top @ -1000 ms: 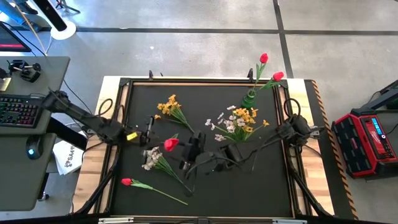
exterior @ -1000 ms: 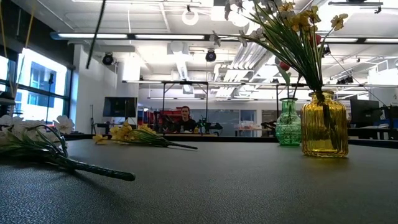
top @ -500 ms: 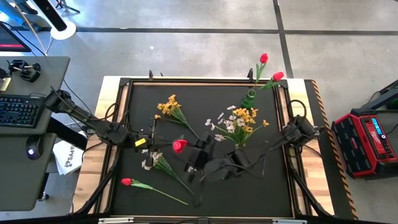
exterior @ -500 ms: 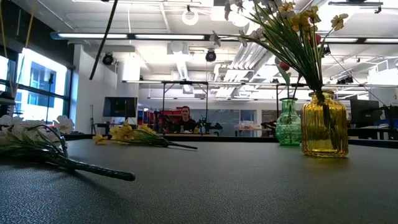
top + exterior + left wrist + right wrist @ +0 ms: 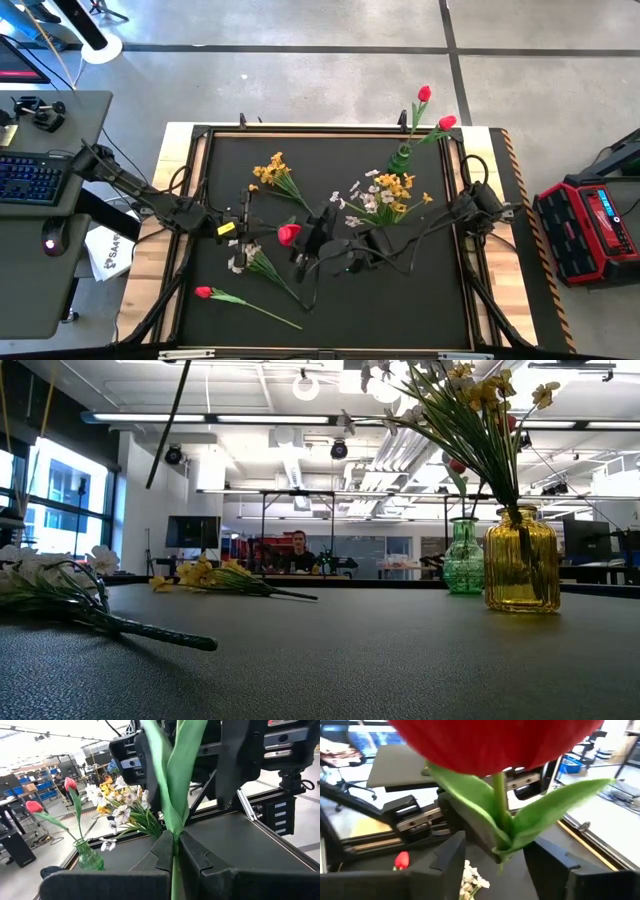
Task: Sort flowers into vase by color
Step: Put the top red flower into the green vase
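Note:
My left gripper is left of the table's middle and is shut on a red tulip, whose bud points toward my right gripper. In the right wrist view the right gripper is open. Its fingers stand on either side of the tulip's leaf base, just under the bud, with a gap on both sides. The green vase holds two red tulips. The yellow vase holds yellow and white flowers. My left gripper pinches the tulip's green stem between its two fingers, below the long leaves. It comes about level from the table's left. The tulip is lifted clear of the table, bud end toward the table's right.
On the mat lie a yellow flower toward the far left, a white spray under the left gripper, and a red tulip near the near-left corner. The wooden table rim frames the mat. A person sits far behind the table.
The left gripper has carried the tulip a little toward the table's right, bringing the bud up to the right gripper, and has then held still. The right gripper has stayed by the bud, shifting slightly toward the far edge in the last half second.

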Controlling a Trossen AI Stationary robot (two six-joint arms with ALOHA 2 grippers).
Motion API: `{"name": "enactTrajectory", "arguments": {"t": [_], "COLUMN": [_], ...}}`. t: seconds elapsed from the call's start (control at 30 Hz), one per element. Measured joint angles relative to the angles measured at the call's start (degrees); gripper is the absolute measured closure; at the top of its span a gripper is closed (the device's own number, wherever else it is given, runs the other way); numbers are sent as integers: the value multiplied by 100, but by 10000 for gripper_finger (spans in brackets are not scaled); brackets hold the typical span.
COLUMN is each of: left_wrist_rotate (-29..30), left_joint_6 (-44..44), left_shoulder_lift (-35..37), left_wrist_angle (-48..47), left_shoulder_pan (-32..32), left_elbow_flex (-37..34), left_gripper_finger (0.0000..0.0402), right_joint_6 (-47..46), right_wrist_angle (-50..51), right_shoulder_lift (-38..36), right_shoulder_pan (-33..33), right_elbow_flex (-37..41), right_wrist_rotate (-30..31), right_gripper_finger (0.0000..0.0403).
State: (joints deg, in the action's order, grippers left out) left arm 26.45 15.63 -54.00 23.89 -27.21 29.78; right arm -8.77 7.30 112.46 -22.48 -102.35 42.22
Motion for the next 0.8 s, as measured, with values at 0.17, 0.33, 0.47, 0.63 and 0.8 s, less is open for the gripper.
{"name": "enactTrajectory", "arguments": {"t": [0.17,0.33,0.47,0.63,0.8], "left_wrist_rotate": [26,346,359,885,2087], "left_joint_6": [-35,-54,-165,-380,-772], "left_shoulder_lift": [0,0,2,70,328], "left_wrist_angle": [5,-2,-68,-672,-1307], "left_shoulder_pan": [-1,-1,-1,0,3], "left_elbow_flex": [0,2,4,4,4], "left_gripper_finger": [396,366,324,275,244], "right_joint_6": [305,569,725,729,755], "right_wrist_angle": [-186,-259,-272,-6,776], "right_shoulder_lift": [2,2,0,-124,-460], "right_shoulder_pan": [0,2,0,-79,-225], "right_elbow_flex": [0,0,0,-116,-555], "right_wrist_rotate": [-52,-37,-32,-48,15], "right_gripper_finger": [286,368,393,395,399]}}
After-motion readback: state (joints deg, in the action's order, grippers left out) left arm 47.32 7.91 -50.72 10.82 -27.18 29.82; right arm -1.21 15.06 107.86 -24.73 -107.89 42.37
